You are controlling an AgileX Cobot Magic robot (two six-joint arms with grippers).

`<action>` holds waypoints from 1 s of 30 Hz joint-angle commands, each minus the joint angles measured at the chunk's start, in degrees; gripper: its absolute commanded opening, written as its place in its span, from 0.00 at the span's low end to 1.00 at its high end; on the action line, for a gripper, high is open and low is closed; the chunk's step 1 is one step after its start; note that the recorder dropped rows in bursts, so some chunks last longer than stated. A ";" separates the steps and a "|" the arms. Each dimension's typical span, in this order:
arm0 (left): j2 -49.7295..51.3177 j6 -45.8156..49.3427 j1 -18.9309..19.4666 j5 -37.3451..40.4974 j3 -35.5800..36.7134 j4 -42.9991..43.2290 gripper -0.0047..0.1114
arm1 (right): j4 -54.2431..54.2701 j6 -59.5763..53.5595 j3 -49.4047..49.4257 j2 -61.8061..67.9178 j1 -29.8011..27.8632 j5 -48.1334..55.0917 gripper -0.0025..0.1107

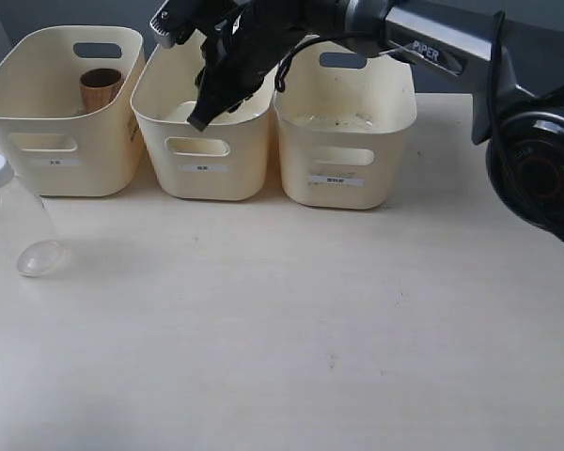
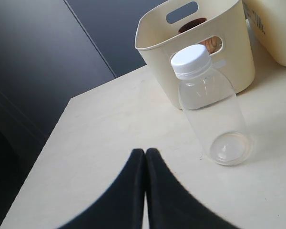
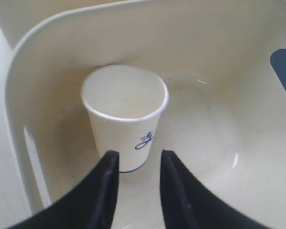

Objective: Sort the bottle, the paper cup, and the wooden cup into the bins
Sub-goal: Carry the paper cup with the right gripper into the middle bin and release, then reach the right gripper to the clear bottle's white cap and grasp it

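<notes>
The clear bottle with a white cap stands on the table at the far left, in front of the left bin; it also shows as the bottle in the left wrist view. My left gripper is shut and empty, short of it. The wooden cup sits inside the left bin. The white paper cup stands upright inside the middle bin. My right gripper is open just above it, apart from it, reaching over the middle bin.
A third bin stands on the right of the row. The right arm's base sits at the table's right edge. The dark wall lies behind the bins.
</notes>
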 commanded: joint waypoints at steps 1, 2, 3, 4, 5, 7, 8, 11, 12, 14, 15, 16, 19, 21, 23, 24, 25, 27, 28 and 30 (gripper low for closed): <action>-0.19 -0.34 -0.30 -0.33 0.09 -0.24 0.04 | 2.23 0.13 -0.14 -2.22 -0.30 -1.50 0.29; -0.19 -0.34 -0.30 -0.33 0.09 -0.24 0.04 | 3.74 -0.53 -0.14 -3.10 -0.01 -1.66 0.29; -0.19 -0.34 -0.30 -0.33 0.09 -0.24 0.04 | 5.53 -1.31 -0.14 -3.94 0.22 -1.92 0.29; -0.19 -0.34 -0.30 -0.33 0.09 -0.24 0.04 | 7.12 -2.37 -0.14 -4.65 0.47 -1.92 0.29; -0.19 -0.34 -0.30 -0.33 0.09 -0.24 0.04 | 9.40 -3.95 -0.14 -5.66 0.99 -1.92 0.29; -0.19 -0.34 -0.30 -0.33 0.09 -0.24 0.04 | 12.43 -6.39 -0.14 -6.81 1.89 -1.92 0.29; -0.19 -0.34 -0.30 -0.33 0.09 -0.24 0.04 | 14.34 -7.47 -0.14 -7.58 2.69 -1.92 0.30; -0.19 -0.34 -0.30 -0.33 0.09 -0.24 0.04 | 16.47 -9.77 -0.14 -8.73 5.07 -1.92 0.46; -0.19 -0.34 -0.30 -0.33 0.09 -0.24 0.04 | 16.81 -10.35 -0.14 -8.97 5.79 -2.05 0.52; -0.19 -0.34 -0.30 -0.33 0.09 -0.24 0.04 | 16.97 -10.55 -0.14 -8.97 8.82 -3.09 0.62; -0.19 -0.34 -0.30 -0.33 0.09 -0.24 0.04 | 17.50 -10.66 -0.14 -8.97 9.86 -3.24 0.61; -0.19 -0.34 -0.30 -0.33 0.09 -0.24 0.04 | 18.37 -10.96 -0.14 -8.73 10.97 -3.46 0.60; -0.19 -0.34 -0.30 -0.33 0.09 -0.24 0.04 | 21.71 -15.66 -0.14 -7.96 13.79 -3.46 0.60; -0.19 -0.34 -0.30 -0.33 0.09 -0.24 0.04 | 25.31 -18.86 -0.14 -7.03 15.01 -3.60 0.60; -0.19 -0.34 -0.30 -0.33 0.09 -0.24 0.04 | 29.36 -20.43 -0.14 -5.74 14.99 -1.25 0.60; -0.19 -0.34 -0.30 -0.33 0.09 -0.24 0.04 | 30.62 -21.76 -0.14 -4.66 14.88 1.63 0.60; -0.19 -0.34 -0.30 -0.33 0.09 -0.24 0.04 | 31.69 -23.41 -0.14 -4.05 14.88 2.69 0.60; -0.19 -0.34 -0.30 -0.33 0.09 -0.24 0.04 | 36.17 -28.51 0.06 -2.57 14.88 3.32 0.60; -0.19 -0.34 -0.30 -0.33 0.09 -0.24 0.04 | 38.59 -30.56 0.06 -2.00 14.65 2.83 0.60; -0.19 -0.34 -0.30 -0.33 0.09 -0.24 0.04 | 39.04 -31.35 0.06 -1.18 14.40 1.50 0.60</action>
